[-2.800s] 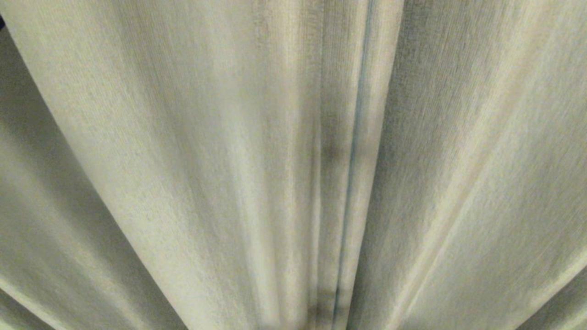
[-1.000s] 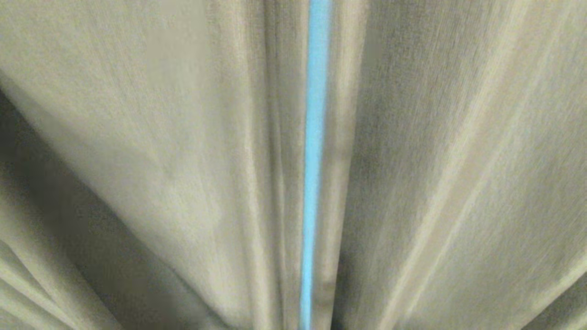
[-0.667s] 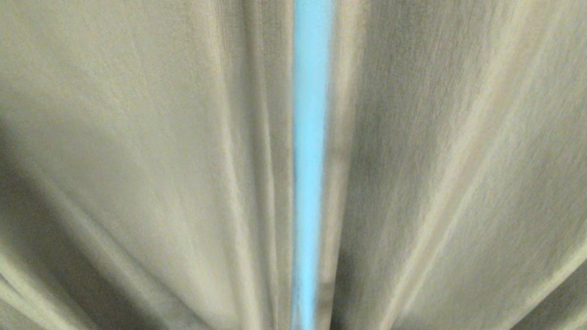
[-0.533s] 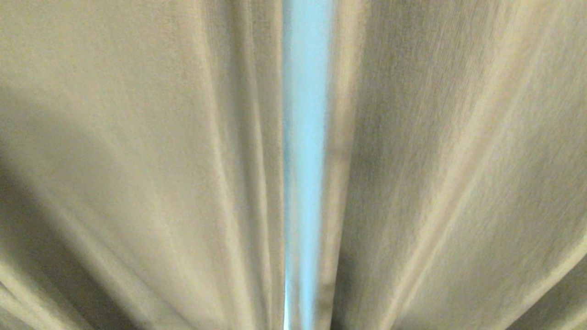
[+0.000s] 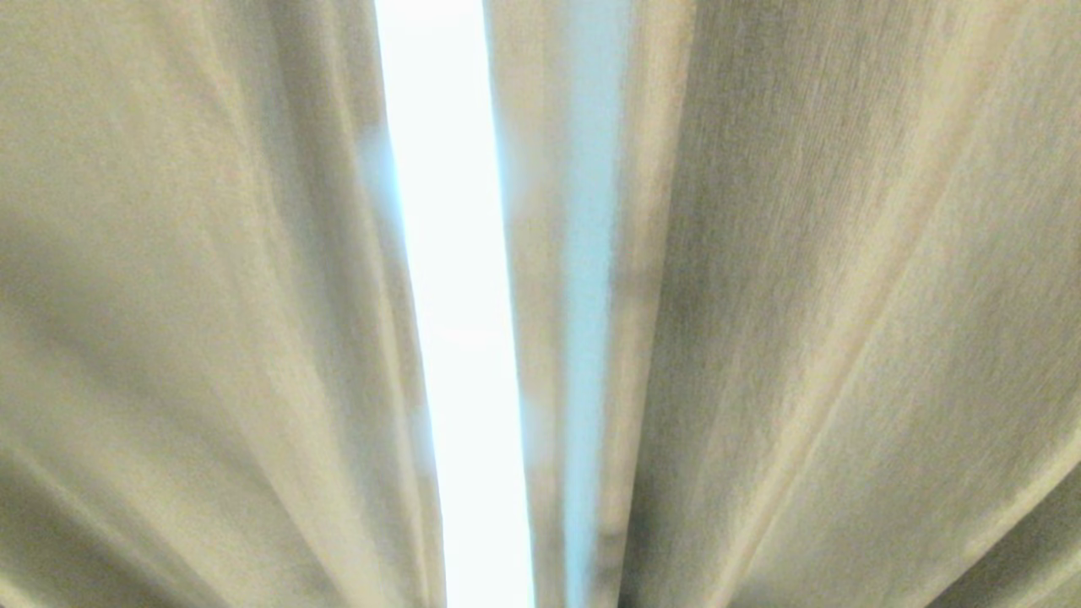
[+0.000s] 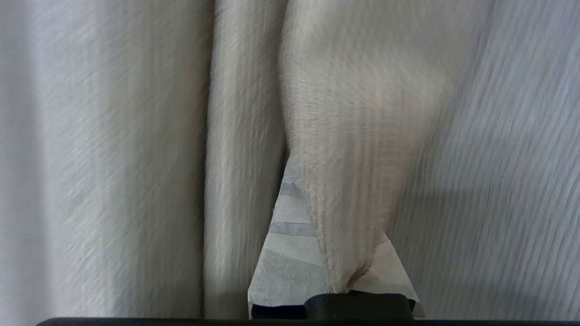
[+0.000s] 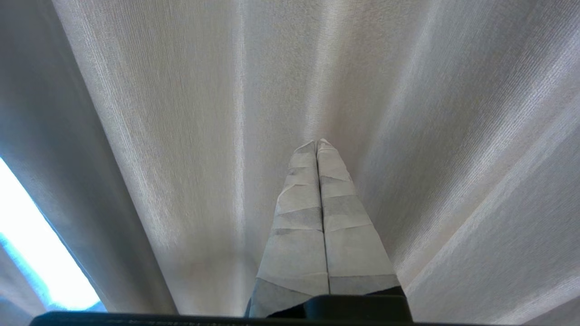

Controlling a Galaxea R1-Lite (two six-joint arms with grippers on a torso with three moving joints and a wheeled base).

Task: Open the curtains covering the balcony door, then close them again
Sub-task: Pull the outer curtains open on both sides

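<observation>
Two halves: you are looking at the curtains (image 5: pixel 844 295) parted down the middle, one drape on your left and one on your right, with a bright strip of daylight (image 5: pixel 452 338) between them.
Change: a second ago that strip was only a thin blue line; now it is a wide white band, and its left edge has slid further left.
Meaning: judging by that, your opening pull is working but has only begun. Most of the view is cloth, and the balcony door behind cannot be made out in the glare.
Left gripper (image 6: pixel 335 253): closed on a fold of the left drape, which bunches between its taped fingers (image 6: pixel 285 267) and runs up and away from them. The blur in that view suggests you are mid-pull.
Right gripper (image 7: pixel 317 145): closed on nothing, its two fingertips pressed together, pointing at the right drape, which hangs just beyond its tip. Whether tip and cloth touch, you cannot tell.
Gap seen from the right wrist: off to one side of that gripper, well apart from its tip.
</observation>
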